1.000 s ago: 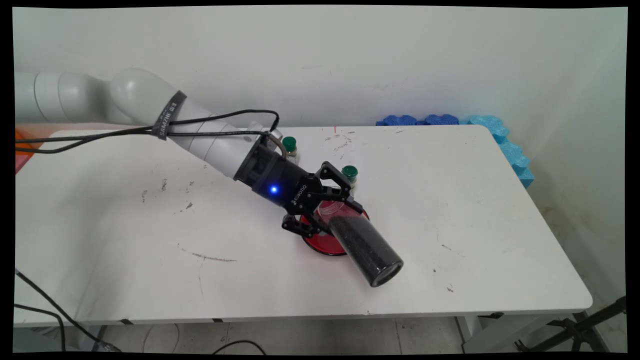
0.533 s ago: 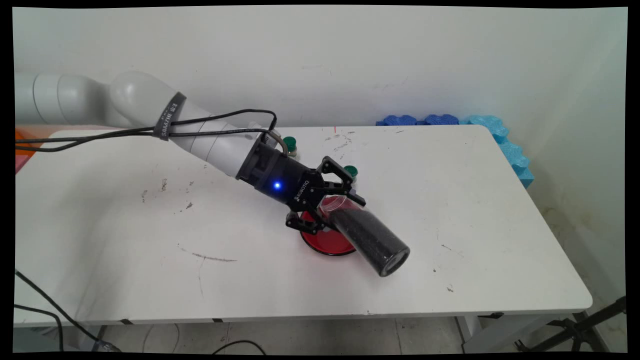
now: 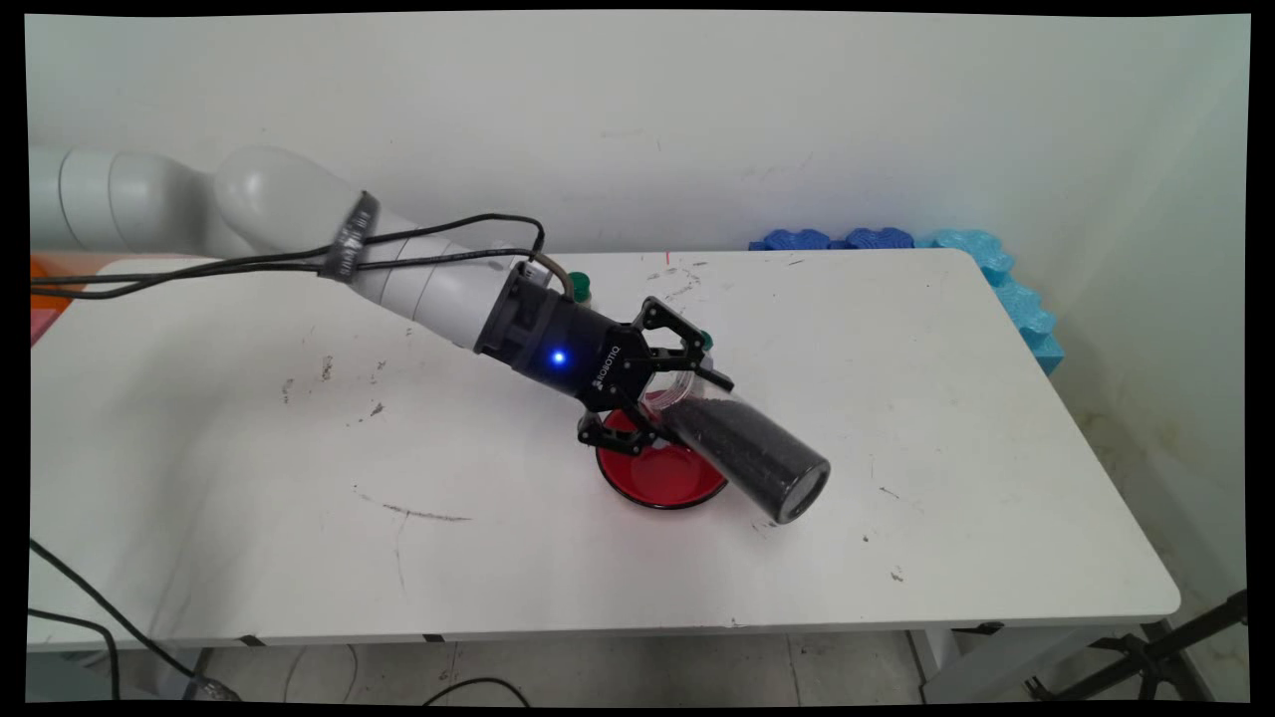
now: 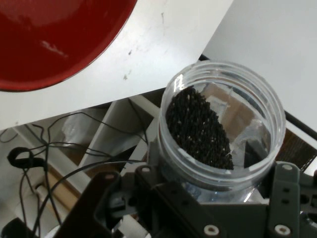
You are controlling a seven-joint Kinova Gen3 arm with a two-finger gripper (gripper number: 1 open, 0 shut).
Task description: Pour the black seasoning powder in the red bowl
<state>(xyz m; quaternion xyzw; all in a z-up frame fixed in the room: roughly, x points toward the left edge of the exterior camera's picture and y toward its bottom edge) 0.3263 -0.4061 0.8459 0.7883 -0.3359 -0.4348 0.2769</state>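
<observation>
one clear jar [image 3: 747,458] of black grains, one red dish [image 3: 657,478], two green-capped bottles [image 3: 704,340], one white table [image 3: 996,448]

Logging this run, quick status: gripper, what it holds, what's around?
Gripper shut on clear plastic jar of black grains, tilted, above red bowl. Two green-capped bottles behind arm.

My arm [image 3: 299,214] is white, built of rounded links. Black cables [image 3: 199,271] run along it under a dark lettered strap [image 3: 351,237]. My end effector [image 3: 669,396] is black, marked ROBOTIQ, with a blue light [image 3: 559,358], open linkages and silver screws [image 4: 211,230].
</observation>
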